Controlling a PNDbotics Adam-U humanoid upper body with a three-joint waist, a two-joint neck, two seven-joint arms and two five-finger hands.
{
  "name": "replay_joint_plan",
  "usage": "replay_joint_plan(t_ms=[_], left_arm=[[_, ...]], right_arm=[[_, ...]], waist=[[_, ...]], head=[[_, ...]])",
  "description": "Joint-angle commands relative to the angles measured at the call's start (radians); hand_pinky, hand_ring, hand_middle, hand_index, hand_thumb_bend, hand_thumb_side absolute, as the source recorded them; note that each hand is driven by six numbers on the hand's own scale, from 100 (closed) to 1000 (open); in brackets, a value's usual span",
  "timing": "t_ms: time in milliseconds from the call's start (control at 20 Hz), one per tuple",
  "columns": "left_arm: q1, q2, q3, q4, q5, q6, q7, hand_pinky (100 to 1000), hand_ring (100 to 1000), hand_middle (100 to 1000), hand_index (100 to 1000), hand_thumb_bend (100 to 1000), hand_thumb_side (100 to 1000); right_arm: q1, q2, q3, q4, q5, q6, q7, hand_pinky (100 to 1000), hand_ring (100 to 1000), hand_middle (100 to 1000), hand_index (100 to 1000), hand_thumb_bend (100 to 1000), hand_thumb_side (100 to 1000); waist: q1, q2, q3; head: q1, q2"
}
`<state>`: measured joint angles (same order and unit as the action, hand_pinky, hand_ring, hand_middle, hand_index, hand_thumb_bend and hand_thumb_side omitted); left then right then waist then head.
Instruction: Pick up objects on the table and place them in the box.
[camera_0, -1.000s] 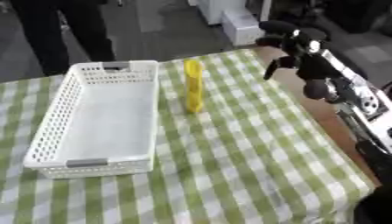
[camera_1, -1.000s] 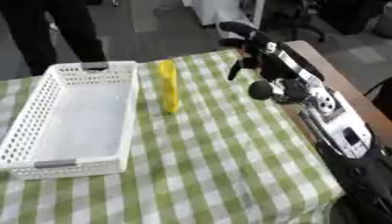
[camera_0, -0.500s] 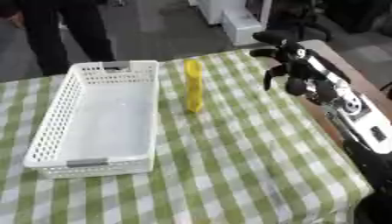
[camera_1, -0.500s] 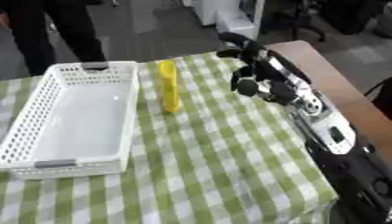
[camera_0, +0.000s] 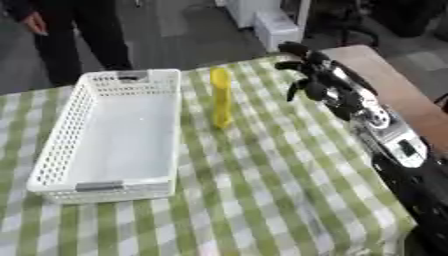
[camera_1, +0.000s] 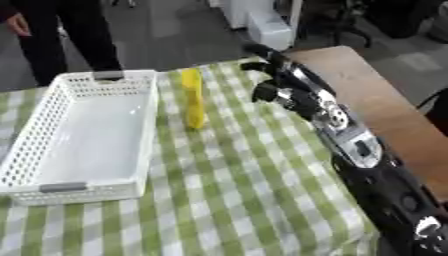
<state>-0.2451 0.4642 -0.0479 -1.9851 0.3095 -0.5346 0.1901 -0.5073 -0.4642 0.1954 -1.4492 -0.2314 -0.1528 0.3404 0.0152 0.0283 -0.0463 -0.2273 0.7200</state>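
A yellow bottle (camera_0: 220, 98) stands upright on the green-checked tablecloth (camera_0: 271, 180), just right of the white perforated basket (camera_0: 112, 131), which holds nothing. My right hand (camera_0: 308, 72) hangs over the cloth to the right of the bottle, apart from it, fingers relaxed and spread, holding nothing. Its black and silver arm (camera_0: 385, 135) runs down the right side. My left hand shows in neither view.
A bare wooden table edge (camera_1: 376, 95) lies right of the cloth. A person in dark clothes (camera_0: 70, 30) stands beyond the far edge, touching nothing. White furniture (camera_0: 276, 20) sits on the floor behind.
My right hand has moved leftward and a little lower over the cloth, closer to the yellow bottle. The bottle and basket have stayed where they were.
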Motion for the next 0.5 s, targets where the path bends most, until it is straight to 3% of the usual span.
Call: replay_joint_plan(t_ms=[50, 500], left_arm=[[-0.004, 0.006, 0.001, -0.015, 0.004, -0.002, -0.006, 657, 609, 849, 890, 380, 768], [-0.002, 0.004, -0.001, -0.015, 0.007, 0.0, -0.011, 656, 608, 849, 891, 379, 768]], right_arm=[[-0.036, 0.008, 0.015, 0.028, 0.048, -0.031, 0.007, 819, 1000, 1000, 1000, 1000, 610], [-0.084, 0.066, 0.039, 0.104, 0.123, -0.077, 0.04, 787, 1000, 1000, 1000, 1000, 628]], waist=[[-0.001, -0.012, 0.001], [0.001, -0.015, 0.002]], head=[[-0.023, -0.005], [-0.045, -0.005]])
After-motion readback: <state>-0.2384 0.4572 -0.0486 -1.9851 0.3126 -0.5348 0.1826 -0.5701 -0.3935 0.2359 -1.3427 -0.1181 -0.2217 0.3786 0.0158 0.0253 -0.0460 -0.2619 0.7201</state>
